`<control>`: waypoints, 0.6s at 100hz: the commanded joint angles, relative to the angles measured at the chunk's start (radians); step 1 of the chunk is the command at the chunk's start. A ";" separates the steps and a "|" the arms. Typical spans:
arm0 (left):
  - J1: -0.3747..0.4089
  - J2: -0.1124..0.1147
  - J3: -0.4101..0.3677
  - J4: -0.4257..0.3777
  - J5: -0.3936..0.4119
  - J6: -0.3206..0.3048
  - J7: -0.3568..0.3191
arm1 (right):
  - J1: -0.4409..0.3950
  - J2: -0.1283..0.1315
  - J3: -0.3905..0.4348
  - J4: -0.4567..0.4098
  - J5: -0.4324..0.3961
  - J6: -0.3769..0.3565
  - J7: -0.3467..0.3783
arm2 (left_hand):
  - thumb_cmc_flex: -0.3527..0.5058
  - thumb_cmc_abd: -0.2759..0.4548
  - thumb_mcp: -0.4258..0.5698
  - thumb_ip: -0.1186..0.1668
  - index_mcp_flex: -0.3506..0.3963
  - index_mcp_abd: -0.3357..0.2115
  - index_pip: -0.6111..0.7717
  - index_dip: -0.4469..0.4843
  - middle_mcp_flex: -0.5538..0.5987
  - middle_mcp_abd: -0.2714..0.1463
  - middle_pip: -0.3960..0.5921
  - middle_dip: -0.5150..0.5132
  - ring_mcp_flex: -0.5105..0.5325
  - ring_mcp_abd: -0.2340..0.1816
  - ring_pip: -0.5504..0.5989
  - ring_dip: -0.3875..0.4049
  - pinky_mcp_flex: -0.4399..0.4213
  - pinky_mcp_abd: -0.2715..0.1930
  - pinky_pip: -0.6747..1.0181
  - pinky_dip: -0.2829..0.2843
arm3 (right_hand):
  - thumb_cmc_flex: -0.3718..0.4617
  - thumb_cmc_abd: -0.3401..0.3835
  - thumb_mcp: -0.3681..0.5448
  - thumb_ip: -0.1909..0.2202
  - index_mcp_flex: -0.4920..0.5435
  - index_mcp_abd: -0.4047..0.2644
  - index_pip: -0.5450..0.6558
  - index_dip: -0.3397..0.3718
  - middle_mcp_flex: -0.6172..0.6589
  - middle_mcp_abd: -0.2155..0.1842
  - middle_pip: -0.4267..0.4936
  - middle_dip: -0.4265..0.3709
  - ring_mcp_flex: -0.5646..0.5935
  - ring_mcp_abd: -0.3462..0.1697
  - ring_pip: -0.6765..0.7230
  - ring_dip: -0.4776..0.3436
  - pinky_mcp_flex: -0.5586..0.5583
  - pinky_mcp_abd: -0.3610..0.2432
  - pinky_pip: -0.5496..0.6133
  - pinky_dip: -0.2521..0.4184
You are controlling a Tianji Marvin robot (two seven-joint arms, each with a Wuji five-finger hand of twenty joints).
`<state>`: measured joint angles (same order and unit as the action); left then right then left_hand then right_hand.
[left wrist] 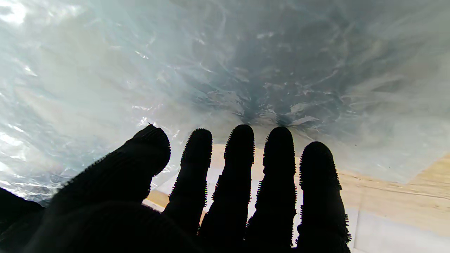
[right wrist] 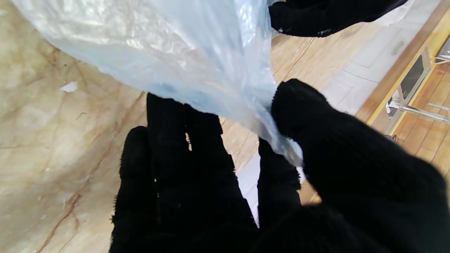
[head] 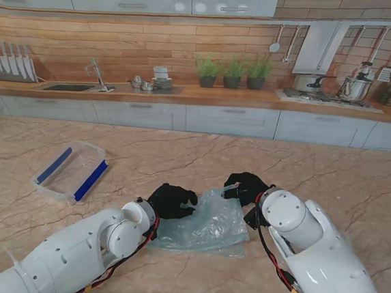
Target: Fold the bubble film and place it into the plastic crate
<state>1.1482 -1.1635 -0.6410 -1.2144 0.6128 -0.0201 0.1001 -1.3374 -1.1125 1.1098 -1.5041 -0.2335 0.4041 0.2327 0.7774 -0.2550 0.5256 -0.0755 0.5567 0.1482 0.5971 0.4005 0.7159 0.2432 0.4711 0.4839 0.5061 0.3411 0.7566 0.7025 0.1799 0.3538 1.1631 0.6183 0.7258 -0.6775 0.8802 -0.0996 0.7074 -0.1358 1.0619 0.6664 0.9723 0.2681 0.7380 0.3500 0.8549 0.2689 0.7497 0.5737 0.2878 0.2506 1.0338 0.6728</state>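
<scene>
The bubble film (head: 206, 224) lies crumpled and translucent on the marble table, between my two black-gloved hands. My right hand (head: 246, 188) is at its far right corner. In the right wrist view the thumb (right wrist: 302, 116) and a finger pinch a gathered corner of the film (right wrist: 182, 56), lifting it off the table. My left hand (head: 171, 200) rests at the film's left edge. In the left wrist view its fingers (left wrist: 239, 165) are stretched out and apart, with the film (left wrist: 225, 70) draped right in front of them. The clear plastic crate (head: 71, 170), with blue latches, stands farther left.
The marble table (head: 181, 152) stretches wide around the film. Beyond its far edge runs a kitchen counter with a sink (head: 70, 87), potted plants (head: 233, 73) and a stove (head: 323, 96). A small white scrap (right wrist: 69, 86) lies on the table near the film.
</scene>
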 commanded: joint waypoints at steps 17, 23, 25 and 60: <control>0.008 -0.012 0.012 0.020 -0.040 0.021 -0.022 | -0.006 -0.001 -0.005 -0.048 0.042 0.016 0.031 | 0.004 -0.049 0.029 0.004 0.023 -0.006 -0.010 0.016 -0.015 0.014 -0.002 0.006 0.023 0.022 -0.032 -0.022 0.000 0.020 0.037 0.023 | 0.049 0.033 -0.020 0.008 -0.037 -0.052 0.016 0.049 -0.213 0.041 -0.133 -0.025 -0.213 0.049 -0.251 -0.099 -0.061 0.067 -0.104 -0.047; 0.006 -0.012 0.019 0.023 -0.036 0.025 -0.024 | -0.007 -0.001 -0.003 -0.056 0.055 0.020 0.036 | -0.004 -0.058 0.037 0.005 0.025 -0.003 -0.006 0.019 -0.010 0.013 0.007 0.011 0.027 0.022 -0.028 -0.019 0.004 0.020 0.041 0.025 | 0.053 0.057 -0.030 0.002 -0.059 -0.069 0.011 0.074 -0.254 0.039 -0.156 -0.028 -0.237 0.070 -0.292 -0.117 -0.042 0.107 -0.141 -0.052; 0.004 -0.012 0.023 0.025 -0.033 0.025 -0.023 | -0.008 -0.001 -0.002 -0.059 0.061 0.023 0.037 | -0.014 -0.062 0.045 0.006 0.026 -0.001 -0.001 0.023 -0.009 0.014 0.015 0.017 0.028 0.024 -0.023 -0.017 0.005 0.022 0.044 0.028 | 0.055 0.068 -0.033 0.001 -0.067 -0.073 0.010 0.081 -0.266 0.039 -0.162 -0.029 -0.241 0.081 -0.301 -0.121 -0.035 0.123 -0.149 -0.053; -0.032 -0.004 0.092 0.057 0.056 0.029 -0.002 | -0.010 -0.010 0.012 -0.094 0.209 0.161 0.065 | -0.097 -0.118 0.073 0.012 0.038 0.001 0.047 0.049 0.018 0.012 0.053 0.044 0.062 0.025 0.003 -0.007 0.037 0.035 0.067 0.042 | 0.127 0.319 -0.194 0.001 -0.376 -0.207 -0.026 0.102 -0.425 0.044 -0.207 -0.054 -0.091 0.178 -0.241 -0.142 0.169 0.257 -0.090 -0.095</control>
<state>1.0975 -1.1698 -0.5649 -1.1878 0.6649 0.0054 0.1156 -1.3421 -1.1115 1.1225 -1.5899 -0.0432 0.5564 0.3027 0.7085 -0.3372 0.5856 -0.0755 0.5808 0.1483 0.6186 0.4380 0.6973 0.2521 0.5387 0.5473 0.5379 0.3413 0.8038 0.7355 0.2127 0.3571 1.1888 0.6393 0.8132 -0.4121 0.7061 -0.0960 0.3862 -0.2937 1.0346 0.7932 0.5719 0.3145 0.5239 0.2992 0.7123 0.4245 0.4752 0.4391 0.4230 0.4827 0.8780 0.6023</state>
